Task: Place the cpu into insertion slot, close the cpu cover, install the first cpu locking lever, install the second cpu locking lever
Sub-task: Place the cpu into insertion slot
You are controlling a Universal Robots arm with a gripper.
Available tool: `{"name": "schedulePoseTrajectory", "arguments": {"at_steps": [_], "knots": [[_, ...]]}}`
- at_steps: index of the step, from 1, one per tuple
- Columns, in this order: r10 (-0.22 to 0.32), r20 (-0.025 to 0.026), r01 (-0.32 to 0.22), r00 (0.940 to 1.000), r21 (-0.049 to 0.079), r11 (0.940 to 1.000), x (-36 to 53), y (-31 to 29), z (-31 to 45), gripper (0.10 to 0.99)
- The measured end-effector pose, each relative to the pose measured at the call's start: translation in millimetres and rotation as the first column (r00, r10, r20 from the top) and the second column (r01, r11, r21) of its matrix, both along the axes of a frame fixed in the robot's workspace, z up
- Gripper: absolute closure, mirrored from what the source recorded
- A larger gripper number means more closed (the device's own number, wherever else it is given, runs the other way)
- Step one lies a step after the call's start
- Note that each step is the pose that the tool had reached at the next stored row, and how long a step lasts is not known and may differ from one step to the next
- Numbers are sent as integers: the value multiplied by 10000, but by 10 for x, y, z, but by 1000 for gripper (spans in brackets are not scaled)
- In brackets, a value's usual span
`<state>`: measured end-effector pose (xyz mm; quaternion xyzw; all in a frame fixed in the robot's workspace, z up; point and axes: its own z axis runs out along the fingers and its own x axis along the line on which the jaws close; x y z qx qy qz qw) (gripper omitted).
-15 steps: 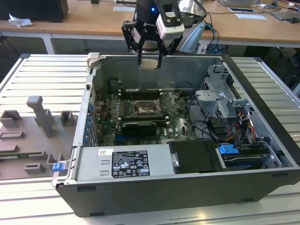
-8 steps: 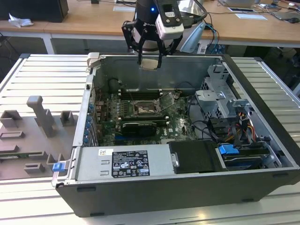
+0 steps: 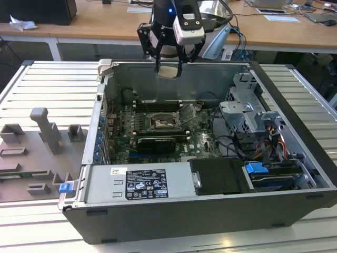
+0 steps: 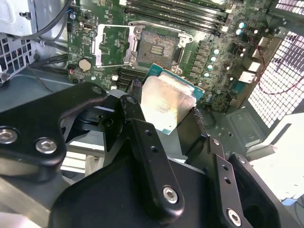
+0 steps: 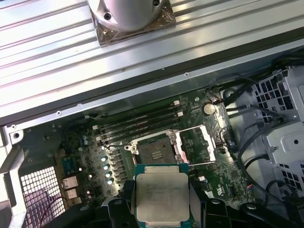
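Observation:
In the exterior view my gripper (image 3: 168, 68) hangs above the far wall of the open computer case, shut on the cpu (image 3: 168, 73), a flat square chip with a pale metal top. Both wrist views show the cpu (image 4: 166, 102) (image 5: 161, 197) clamped by its edges between the black fingers (image 4: 136, 90). Below it, on the green board, lies the insertion slot (image 3: 164, 122) (image 4: 154, 47) (image 5: 154, 151), dark-centred and bare. Beside the slot the cpu cover (image 3: 188, 113) (image 4: 107, 45) (image 5: 197, 145) is swung open.
Memory slots (image 3: 158, 103) run along the far side of the slot, and a long black graphics card (image 3: 154, 143) lies on its near side. The power supply (image 3: 139, 183), a drive cage (image 3: 247, 116) and cables fill the case's near and right sides. A grey fixture (image 3: 47, 132) stands outside on the exterior view's left.

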<state>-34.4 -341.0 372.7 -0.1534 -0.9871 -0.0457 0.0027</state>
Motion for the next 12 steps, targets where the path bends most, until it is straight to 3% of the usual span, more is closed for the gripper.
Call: {"name": "schedulePoseTrajectory", "arguments": {"at_steps": [12], "knots": [[-1032,0,1032,9947,0,9947,0,0,-11,545]]}}
